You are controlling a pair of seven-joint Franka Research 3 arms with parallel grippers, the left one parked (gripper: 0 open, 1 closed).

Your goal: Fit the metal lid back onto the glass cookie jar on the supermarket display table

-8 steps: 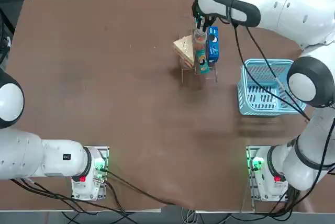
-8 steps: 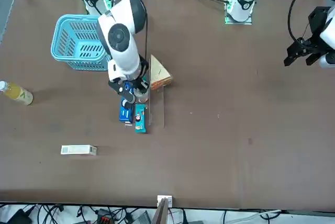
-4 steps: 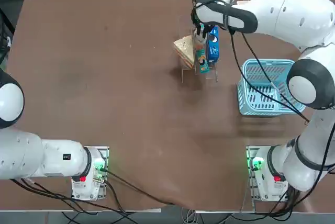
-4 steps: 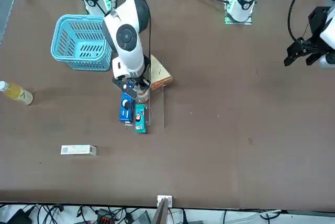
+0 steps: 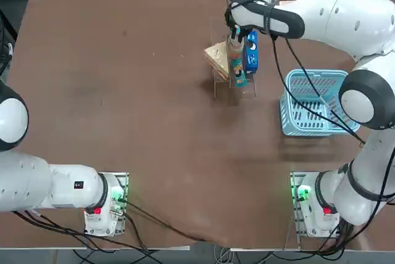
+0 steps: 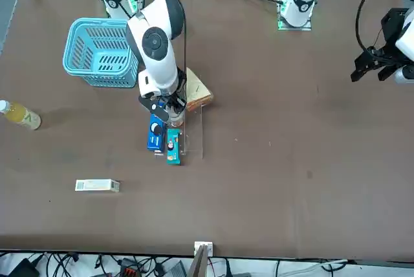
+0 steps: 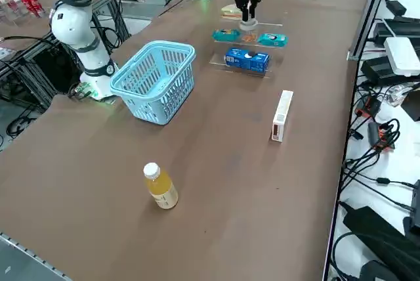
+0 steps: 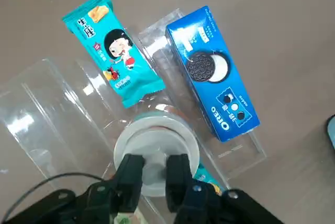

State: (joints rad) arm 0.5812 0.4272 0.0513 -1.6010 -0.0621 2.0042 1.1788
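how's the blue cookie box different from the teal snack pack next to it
The blue cookie box is a stiff rectangular carton showing a dark sandwich cookie; the teal snack pack is a soft sealed wrapper showing a cartoon girl. The box looks thicker and longer; the pack lies flatter. Both lie flat on clear plastic stands.

One jar [image 8: 157, 153] is held in the pincer [image 8: 155, 170]; beside it two snack packs [image 8: 112, 46], one biscuit box [image 8: 212, 72], one sandwich [image 6: 196, 92]. Farther off: one basket [image 5: 311, 103], one bottle [image 7: 160, 188], one carton [image 7: 281, 115].

Blue cookie box [image 8: 212, 73]; teal snack pack [image 8: 113, 47]; light-blue basket [image 5: 311, 103]; dark-brown table [image 5: 123, 91].
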